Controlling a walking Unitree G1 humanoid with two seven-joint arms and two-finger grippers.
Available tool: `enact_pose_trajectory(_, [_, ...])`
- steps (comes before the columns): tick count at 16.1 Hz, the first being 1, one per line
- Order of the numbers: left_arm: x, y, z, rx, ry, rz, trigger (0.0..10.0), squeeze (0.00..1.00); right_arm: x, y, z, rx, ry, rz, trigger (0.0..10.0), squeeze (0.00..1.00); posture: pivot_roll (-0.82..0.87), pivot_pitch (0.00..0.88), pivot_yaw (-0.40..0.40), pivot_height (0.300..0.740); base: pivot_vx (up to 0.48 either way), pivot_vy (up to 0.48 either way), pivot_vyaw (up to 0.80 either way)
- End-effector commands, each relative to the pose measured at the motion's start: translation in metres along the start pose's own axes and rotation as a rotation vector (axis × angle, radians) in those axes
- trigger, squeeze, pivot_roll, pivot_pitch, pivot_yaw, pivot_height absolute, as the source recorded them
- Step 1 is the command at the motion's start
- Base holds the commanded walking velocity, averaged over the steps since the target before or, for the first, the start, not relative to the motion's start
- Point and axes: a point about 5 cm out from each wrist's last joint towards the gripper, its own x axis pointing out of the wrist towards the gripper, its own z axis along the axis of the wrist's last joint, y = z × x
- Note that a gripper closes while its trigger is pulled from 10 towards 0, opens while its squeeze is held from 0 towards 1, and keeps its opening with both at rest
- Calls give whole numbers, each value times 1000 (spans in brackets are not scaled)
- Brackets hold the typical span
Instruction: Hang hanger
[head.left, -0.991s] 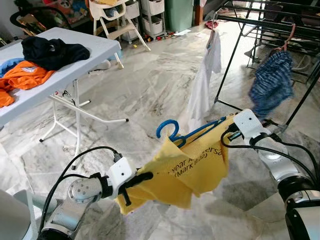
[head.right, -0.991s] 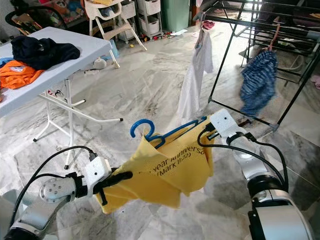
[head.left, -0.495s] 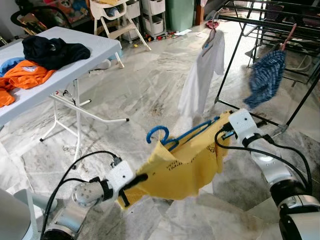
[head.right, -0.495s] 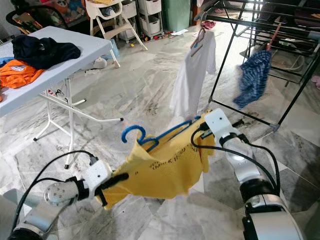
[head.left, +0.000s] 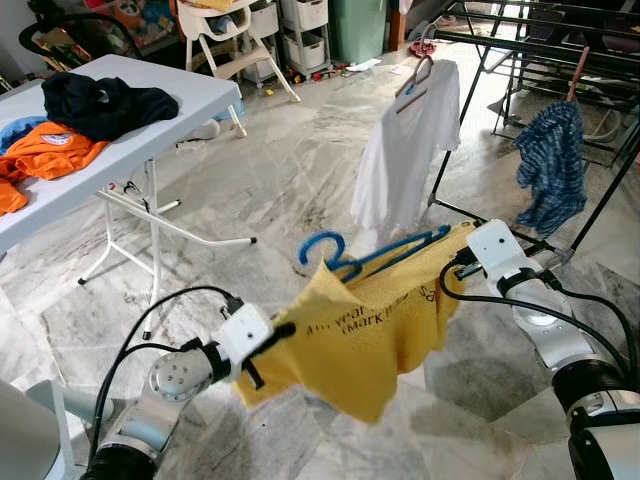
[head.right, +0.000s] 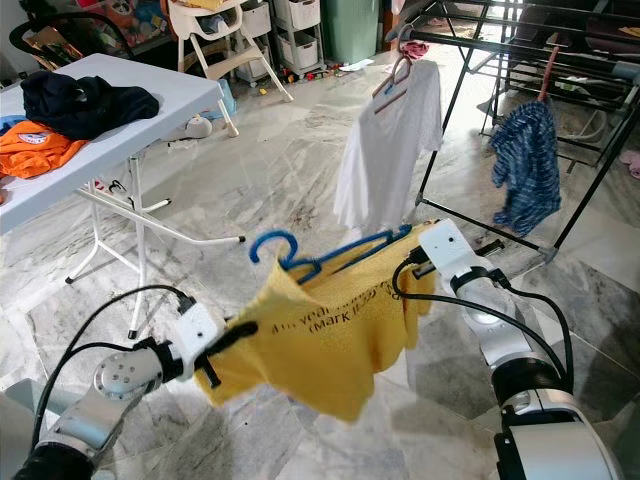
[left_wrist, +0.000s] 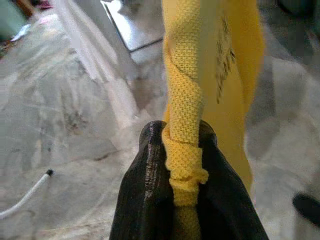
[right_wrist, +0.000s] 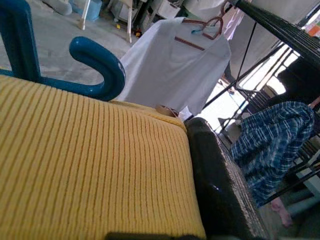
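Note:
A yellow shirt (head.left: 370, 325) with dark print hangs on a blue hanger (head.left: 335, 258), stretched between my two arms above the floor. The hanger's hook (right_wrist: 100, 65) stands up at the collar. My left gripper (head.left: 268, 347) is shut on a twisted edge of the yellow fabric (left_wrist: 184, 150), which sits pinched between its black fingers (left_wrist: 149, 180). Over to the right, my right gripper (head.left: 462, 262) is shut on the shirt-covered end of the hanger; one finger (right_wrist: 220, 185) lies against the fabric. The black drying rack (head.left: 520, 45) stands beyond it.
A white shirt (head.left: 405, 150) on a hanger and a blue plaid garment (head.left: 550, 165) hang from the rack. At the left, a white folding table (head.left: 150, 130) carries a dark garment (head.left: 100, 100) and an orange one (head.left: 50, 150). Marble floor lies between; chairs and storage boxes stand at the back.
Both arms have kept the yellow shirt and hanger about where they were. The white shirt and the plaid garment on the rack have swung.

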Motion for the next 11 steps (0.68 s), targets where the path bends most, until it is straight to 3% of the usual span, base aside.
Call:
enact_pose_trajectory(1, [-15, 11, -10, -99, -8, 99, 0, 0, 1, -26, 1, 20, 13, -132, 0, 0, -127, 35, 108, 740, 0, 0, 0])
enact_pose_trajectory(5, [-17, 6, -6, -139, -58, 70, 0, 0, 2, -29, 1, -4, 22, -148, 0, 0, -128, 36, 109, 740, 0, 0, 0])
enact_pose_trajectory(11, [-28, -2, -11, -145, -17, -123, 0, 0, 5, -43, 7, -119, 13, -178, 0, 0, -128, 40, 107, 740, 0, 0, 0])
